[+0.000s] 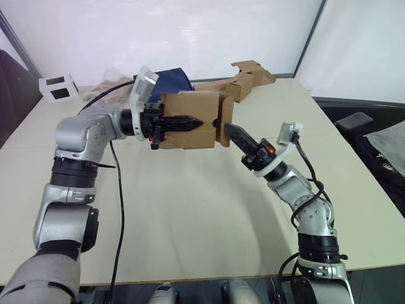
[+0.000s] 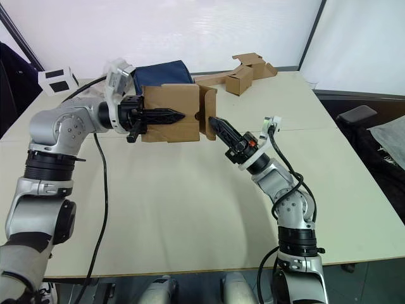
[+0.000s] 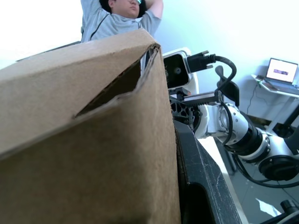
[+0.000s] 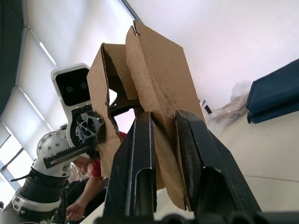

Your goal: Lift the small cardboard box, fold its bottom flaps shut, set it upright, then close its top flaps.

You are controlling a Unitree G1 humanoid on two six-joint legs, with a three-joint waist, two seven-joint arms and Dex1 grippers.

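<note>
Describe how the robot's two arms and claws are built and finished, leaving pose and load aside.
Both arms are glossy silver-grey shells with black ribbed joint rings. Each ends in a claw of two tapered black fingers: left claw, right claw. A white camera housing sits on each wrist; the right wrist shows a small orange-red mark. Black cables loop loosely along both arms.

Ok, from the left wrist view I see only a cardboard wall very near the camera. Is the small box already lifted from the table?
Observer: Yes. The small cardboard box hangs above the table, with the left gripper jaws shut on one wall.
Operator: And where is the right gripper?
Observer: The right gripper meets a flap at the box's end on the robot's right.
Operator: How does the box lie?
Observer: On its side; that flapped end points sideways, not down.
</note>
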